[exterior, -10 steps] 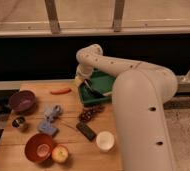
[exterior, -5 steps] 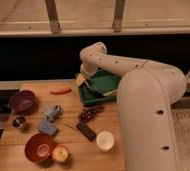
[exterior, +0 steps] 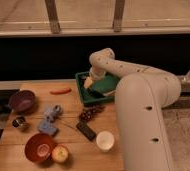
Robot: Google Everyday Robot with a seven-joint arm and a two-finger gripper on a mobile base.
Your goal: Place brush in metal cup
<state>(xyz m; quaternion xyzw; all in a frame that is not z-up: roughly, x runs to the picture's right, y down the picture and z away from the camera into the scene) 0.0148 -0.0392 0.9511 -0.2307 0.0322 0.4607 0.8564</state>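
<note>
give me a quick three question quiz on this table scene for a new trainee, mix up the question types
1. True or false: the gripper hangs over the green bin at the back of the table.
2. Fill in: right beside the red bowl, at the front of the table, lies an ____.
3. Where is the metal cup?
A) near the table's left edge, just in front of the dark purple bowl
B) inside the green bin
C) under the gripper

Key: 1 true; 2 apple; 3 A
</note>
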